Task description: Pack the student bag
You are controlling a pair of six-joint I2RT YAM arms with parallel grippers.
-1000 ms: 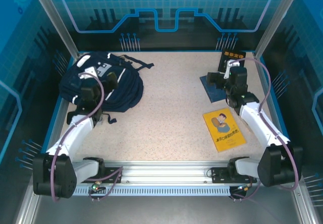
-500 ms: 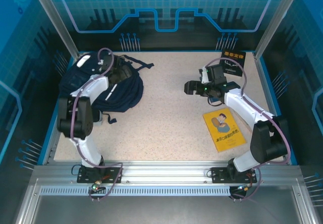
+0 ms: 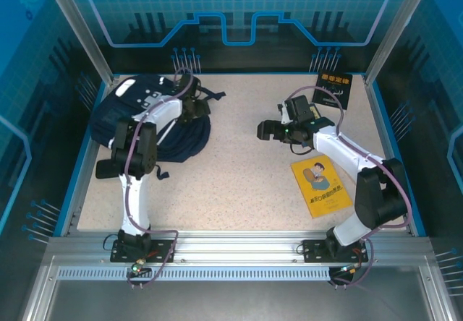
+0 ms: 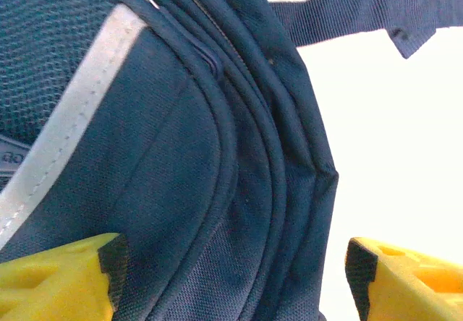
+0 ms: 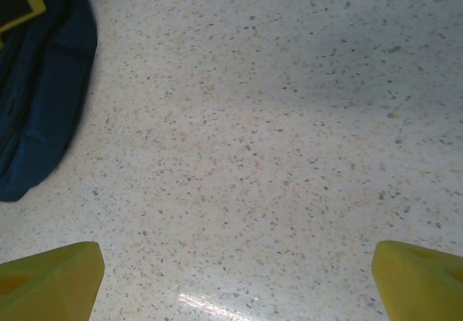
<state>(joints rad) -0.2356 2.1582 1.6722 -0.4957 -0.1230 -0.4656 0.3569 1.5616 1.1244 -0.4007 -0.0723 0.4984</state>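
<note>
Through my left wrist camera, pale letters "RO", cut off, stand on the student bag (image 4: 181,191). The black book (image 3: 340,82) bears yellow Chinese characters, the yellow book (image 3: 321,185) dark ones; the dark ones hard to read

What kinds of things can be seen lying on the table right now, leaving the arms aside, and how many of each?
Backpacks: 1, the navy student bag
Books: 3, a yellow book, a black book at the back right and a blue book partly under the right arm
Total: 4

bright even light; left wrist background blown white; tabletop (image 5: 195,303) glare streak.
</note>
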